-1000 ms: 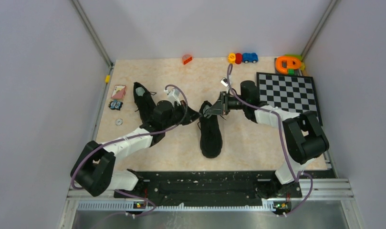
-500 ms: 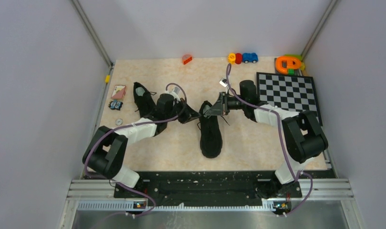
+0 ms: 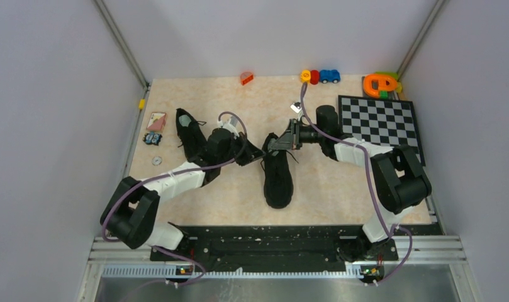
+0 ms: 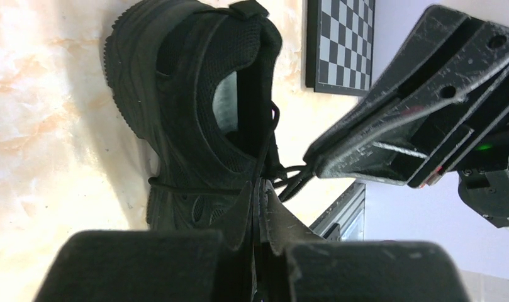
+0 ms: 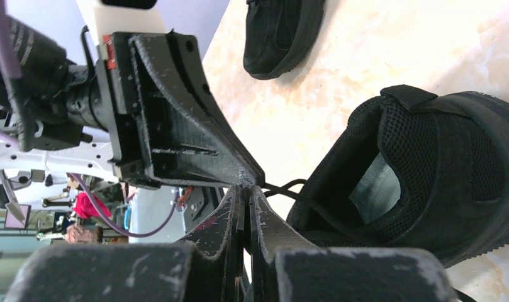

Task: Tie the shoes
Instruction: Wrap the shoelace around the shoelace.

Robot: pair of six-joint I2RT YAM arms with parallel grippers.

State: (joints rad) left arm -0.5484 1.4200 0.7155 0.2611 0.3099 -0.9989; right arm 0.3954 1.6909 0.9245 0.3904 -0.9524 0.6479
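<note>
Shoes (image 3: 278,179) two, left tool (image 3: 258,153), right tool (image 3: 271,148)

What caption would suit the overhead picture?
Left claw and right claw pinch laces tip to tip over the middle shoe.

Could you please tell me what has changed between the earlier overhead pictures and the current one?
Only the left arm shifted: its elbow swung forward over the table, then partway back. The left hand and right hand stayed shut on the laces, tip to tip at the middle shoe. That shoe and the other shoe did not move, and nothing was let go.
</note>
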